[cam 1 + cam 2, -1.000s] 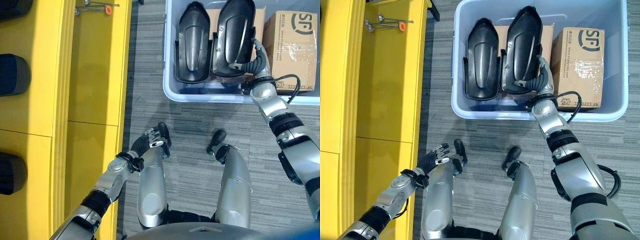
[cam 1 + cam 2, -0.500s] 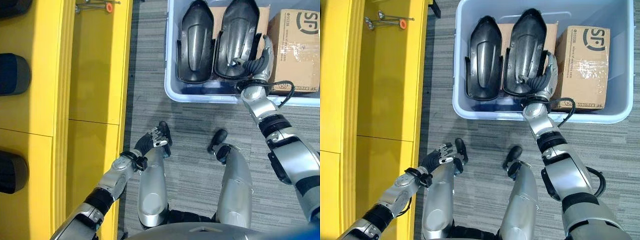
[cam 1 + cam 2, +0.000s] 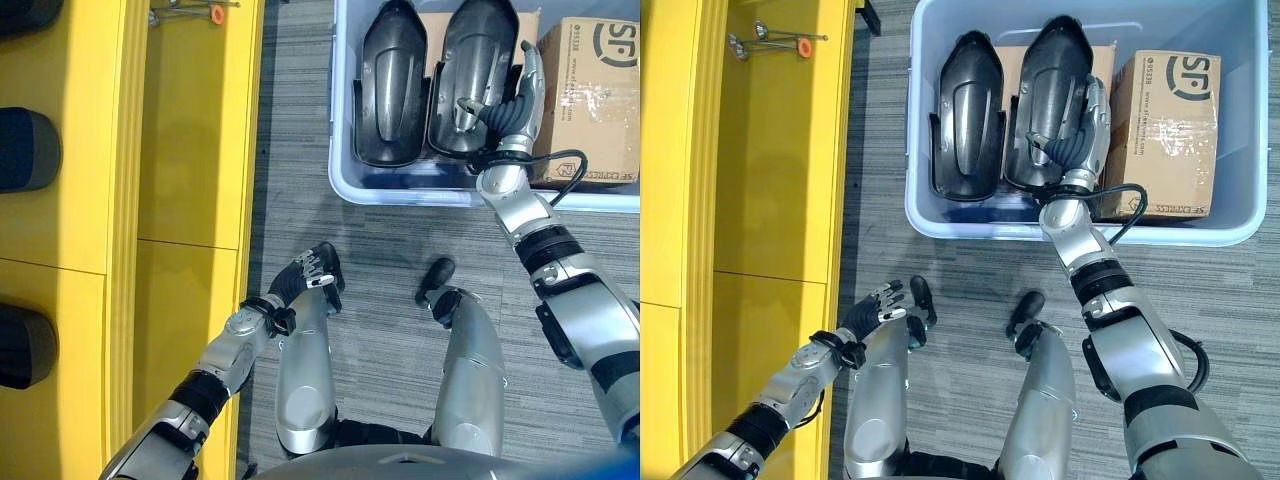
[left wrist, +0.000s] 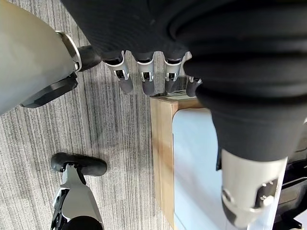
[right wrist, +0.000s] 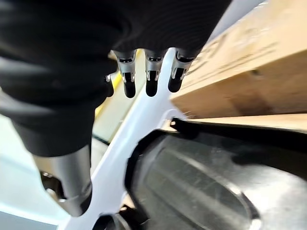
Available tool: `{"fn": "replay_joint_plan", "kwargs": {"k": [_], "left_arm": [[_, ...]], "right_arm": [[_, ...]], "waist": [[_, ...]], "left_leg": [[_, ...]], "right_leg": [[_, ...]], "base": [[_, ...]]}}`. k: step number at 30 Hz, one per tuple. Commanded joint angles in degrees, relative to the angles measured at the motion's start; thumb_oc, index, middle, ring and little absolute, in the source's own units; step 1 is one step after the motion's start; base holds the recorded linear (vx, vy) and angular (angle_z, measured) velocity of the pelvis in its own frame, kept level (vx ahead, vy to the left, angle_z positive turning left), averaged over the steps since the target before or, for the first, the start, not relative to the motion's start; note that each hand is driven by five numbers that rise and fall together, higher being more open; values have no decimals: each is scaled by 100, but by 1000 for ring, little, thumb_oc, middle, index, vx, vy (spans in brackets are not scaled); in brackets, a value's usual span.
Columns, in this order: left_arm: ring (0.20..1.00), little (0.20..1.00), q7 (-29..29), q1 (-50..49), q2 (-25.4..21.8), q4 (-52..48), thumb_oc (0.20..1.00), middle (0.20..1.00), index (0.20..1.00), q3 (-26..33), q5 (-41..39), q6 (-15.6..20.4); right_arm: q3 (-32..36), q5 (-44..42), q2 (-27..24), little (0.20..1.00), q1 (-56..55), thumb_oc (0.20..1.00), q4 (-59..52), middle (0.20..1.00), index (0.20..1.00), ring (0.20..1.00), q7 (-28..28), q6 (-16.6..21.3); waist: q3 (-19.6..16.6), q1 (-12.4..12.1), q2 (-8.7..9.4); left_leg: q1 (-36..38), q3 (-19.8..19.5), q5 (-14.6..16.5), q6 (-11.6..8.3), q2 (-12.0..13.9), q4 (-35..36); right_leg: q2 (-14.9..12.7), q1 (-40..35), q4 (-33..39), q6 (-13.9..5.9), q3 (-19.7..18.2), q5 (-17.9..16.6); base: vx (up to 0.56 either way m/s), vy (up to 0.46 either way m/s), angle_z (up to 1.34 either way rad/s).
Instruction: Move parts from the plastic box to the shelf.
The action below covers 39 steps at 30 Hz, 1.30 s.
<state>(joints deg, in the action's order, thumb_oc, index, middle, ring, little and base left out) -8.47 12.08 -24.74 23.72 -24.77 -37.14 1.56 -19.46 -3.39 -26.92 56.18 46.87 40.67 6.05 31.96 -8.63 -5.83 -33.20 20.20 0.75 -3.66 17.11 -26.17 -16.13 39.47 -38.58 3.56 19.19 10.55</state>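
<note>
A pale blue plastic box stands on the floor ahead and holds two black moulded parts upright side by side. My right hand reaches into it, fingers straight along the right edge of the right part, in the gap beside a cardboard carton. Its thumb lies toward the part's face. The right wrist view has straight fingers above the black part and next to the carton. The left part stands untouched. My left hand hangs open low down, holding nothing.
The yellow shelf runs along the left, with dark rounded parts at its far left and small tools at its far end. A second carton stands behind the black parts. Grey carpet lies between shelf and box.
My right hand has slid further up along the right part's edge, higher between it and the carton. That part still stands in the box. My left hand has barely shifted.
</note>
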Motion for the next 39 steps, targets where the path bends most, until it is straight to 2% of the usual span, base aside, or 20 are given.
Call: {"fn": "replay_joint_plan", "kwargs": {"k": [1, 8, 19, 24, 25, 26, 29, 31, 32, 34, 39], "left_arm": [[1000, 1000, -87, -111, 75, -249, 1000, 1000, 1000, -362, -12, 55], [1000, 1000, -56, -51, 66, -269, 1000, 1000, 1000, -440, -39, -48], [1000, 1000, -51, -68, 97, -232, 1000, 1000, 1000, -452, 8, -32], [1000, 1000, -146, -30, 100, -214, 1000, 1000, 1000, -441, 30, -128], [1000, 1000, -150, -67, 106, -194, 1000, 1000, 1000, -477, 26, -118], [1000, 1000, -142, -31, 108, -200, 1000, 1000, 1000, -467, 23, -110], [1000, 1000, -62, -22, 144, -200, 1000, 1000, 1000, -512, 26, -97], [1000, 1000, -2, 4, 138, -203, 1000, 1000, 1000, -532, -15, -91], [1000, 1000, 7, -29, 141, -182, 1000, 1000, 1000, -559, -40, -72], [1000, 1000, 39, -12, 162, -183, 1000, 1000, 1000, -555, -47, -98], [1000, 1000, 60, 7, 208, -145, 1000, 1000, 1000, -565, -13, -123]], "right_arm": [[147, -39, -99, 1000, 132, 1000, -135, 1000, 1000, 1000, 117, 276], [224, -103, -117, 1000, 411, 1000, 107, 1000, 1000, 1000, 133, 254], [168, -486, -77, 1000, 265, 1000, 148, 1000, 1000, 1000, 24, 9], [196, -634, -28, 1000, 274, 1000, 320, 1000, 1000, 1000, 45, 35], [192, -662, -10, 1000, 235, 1000, 352, 1000, 1000, 1000, 61, 39], [193, -691, -12, 1000, 274, 1000, 356, 1000, 1000, 1000, 83, 46], [246, -926, 20, 1000, 242, 1000, 397, 1000, 1000, 1000, 346, 74], [317, -1052, 58, 1000, 216, 1000, 459, 1000, 1000, 1000, 346, 39], [350, -1181, 94, 1000, 149, 1000, 493, 1000, 1000, 1000, 350, -24], [384, -1516, 146, 1000, 113, 1000, 561, 1000, 1000, 1000, 326, -78], [504, -1926, 266, 1000, 43, 1000, 805, 1000, 1000, 1000, 209, 47]], "waist": [[-216, 27, -190], [-216, -11, -208], [-216, -22, -208], [-216, -42, -222], [-216, -35, -214], [-216, -43, -219], [-216, -35, -216], [-216, -26, -210], [-216, -9, -204], [-216, -10, -199], [-216, 6, -193]], "left_leg": [[-68, -147, 85, -280, 465, 50], [-127, -182, 62, -299, 463, 58], [-201, -181, 68, -293, 483, 18], [-283, -196, 75, -290, 489, -19], [-196, -247, 222, -371, 470, -92], [-309, -206, 84, -289, 490, -36], [-365, -213, 83, -292, 498, -57], [-400, -233, 78, -297, 497, -67], [-299, -273, 224, -379, 478, -131], [-309, -273, 232, -377, 470, -142], [-397, -275, 251, -392, 513, -206]], "right_leg": [[-648, 8, -12, -839, 86, -164], [-656, 74, -87, -834, 93, -146], [-714, 110, -109, -832, 121, -139], [-747, 182, -166, -828, 131, -130], [-778, 95, -241, -922, 79, 2], [-756, 200, -183, -826, 133, -124], [-752, 237, -194, -823, 126, -123], [-731, 270, -204, -819, 112, -132], [-754, 180, -278, -916, 54, 2], [-749, 184, -277, -915, 55, 7], [-768, 252, -334, -907, 43, 27]], "base": [[0, 0, 0], [2, 0, 1], [5, 0, 1], [17, 4, 0], [0, 0, 0], [0, 0, 0], [-21, -2, 1], [40, 5, 2], [82, 11, 3], [42, 5, 1], [0, 0, 0]]}}
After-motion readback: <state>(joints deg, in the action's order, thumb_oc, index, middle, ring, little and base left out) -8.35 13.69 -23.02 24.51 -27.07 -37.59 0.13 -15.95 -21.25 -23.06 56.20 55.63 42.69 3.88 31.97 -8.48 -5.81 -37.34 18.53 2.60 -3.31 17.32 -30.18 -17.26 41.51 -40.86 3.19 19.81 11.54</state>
